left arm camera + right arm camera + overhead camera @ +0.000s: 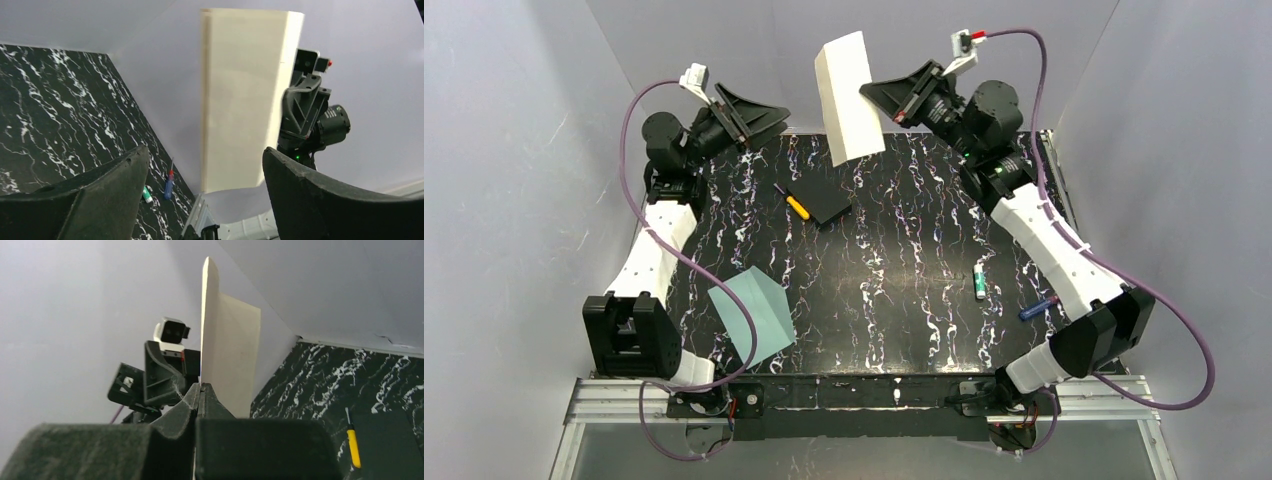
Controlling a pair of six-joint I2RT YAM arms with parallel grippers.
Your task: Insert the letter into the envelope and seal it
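Your right gripper (pixel 871 98) is clenched on the folded letter (pixel 849 95), held upright at the far side, your left gripper (pixel 776 116) is spread wide just left of it, and the envelope (pixel 752 318) lies near-left.

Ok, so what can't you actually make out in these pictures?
- Print or border on the letter: in every view its faces read as plain cream.
- The held edge of the letter: in the right wrist view it is hidden inside the shut right gripper.
- Whether the flap of the envelope is open or closed: too small in the top view, and outside both wrist views.
- The green-and-white item: too small in the top view to identify.
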